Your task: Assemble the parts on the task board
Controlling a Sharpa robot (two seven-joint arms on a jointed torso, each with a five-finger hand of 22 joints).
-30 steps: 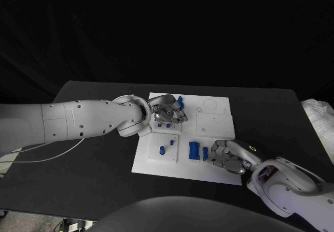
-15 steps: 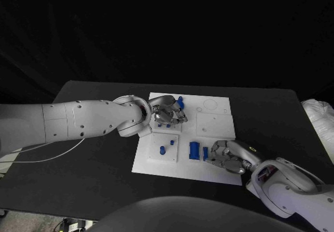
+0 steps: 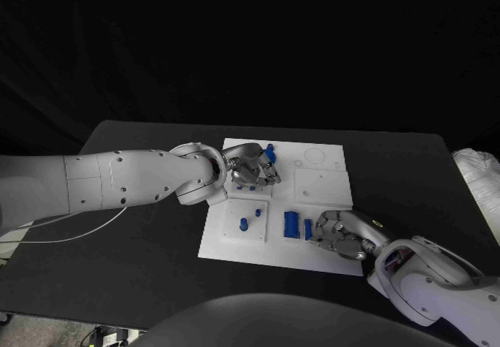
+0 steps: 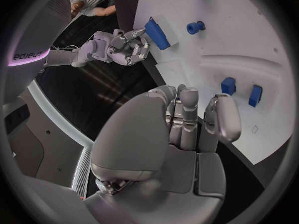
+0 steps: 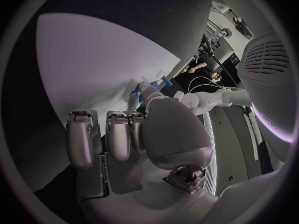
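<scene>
The white task board point(image 3: 323, 181) lies mid-table. My left hand point(image 3: 253, 170) hovers over its far left corner with fingers curled in on nothing, as the left wrist view point(image 4: 187, 119) confirms. An upright blue part point(image 3: 270, 152) stands just beyond those fingers, and two small blue pegs point(image 3: 245, 187) sit beside the hand. My right hand point(image 3: 339, 233) hovers over the board's near right edge, fingers folded point(image 5: 118, 134), empty. It hovers right next to two long blue blocks point(image 3: 297, 225); whether it touches them I cannot tell. Two small blue parts point(image 3: 248, 218) lie left of the blocks.
Round and square recesses point(image 3: 316, 168) mark the board's far right half. A white bundle point(image 3: 481, 181) lies at the table's right edge. A white cable point(image 3: 73, 231) trails on the left side of the black table point(image 3: 136, 275).
My right hand has stayed in place over the near right edge of the board. The left hand has stayed in place over the far left corner.
</scene>
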